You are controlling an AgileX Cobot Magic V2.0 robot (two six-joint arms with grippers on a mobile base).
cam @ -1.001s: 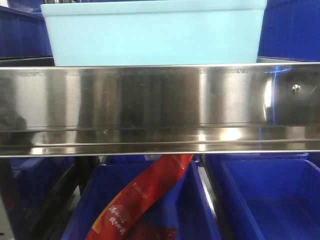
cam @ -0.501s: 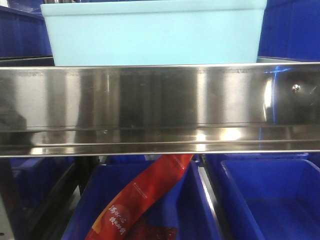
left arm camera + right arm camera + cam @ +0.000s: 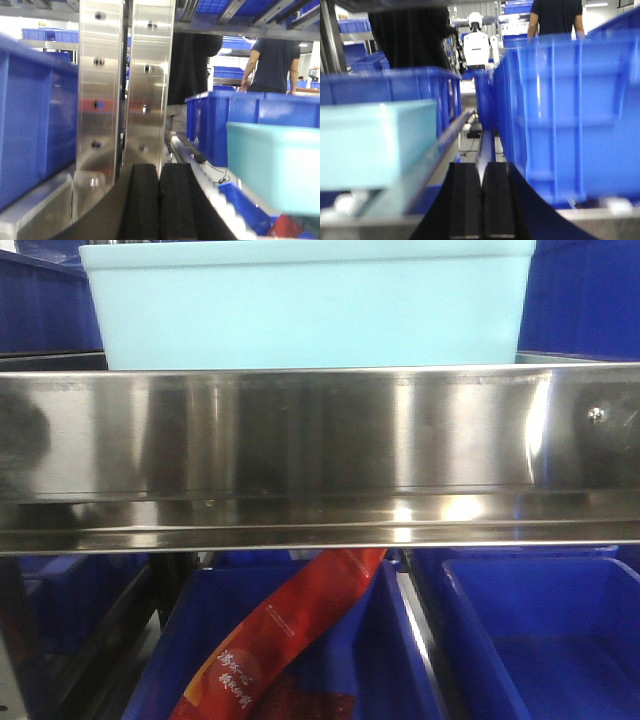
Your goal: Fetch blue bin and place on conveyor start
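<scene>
The blue bin [image 3: 305,305] is sitting at 12 o'clock in the front view, just behind the stainless shelf rail [image 3: 320,450]. At 6 o'clock, a red packet [image 3: 285,635] is lying in a dark blue crate [image 3: 385,665]. The left gripper [image 3: 159,200] is pressing its black pads together on nothing, the bin showing at 4 o'clock in its wrist view. The right gripper [image 3: 481,200] is likewise clenching empty, the bin showing at 9 o'clock.

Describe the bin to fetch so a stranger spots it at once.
Find the shiny steel rail crossing the front view. The bin rises just above it, near the middle. It is pale aqua with plain sides; the crates around it are dark blue.
</scene>
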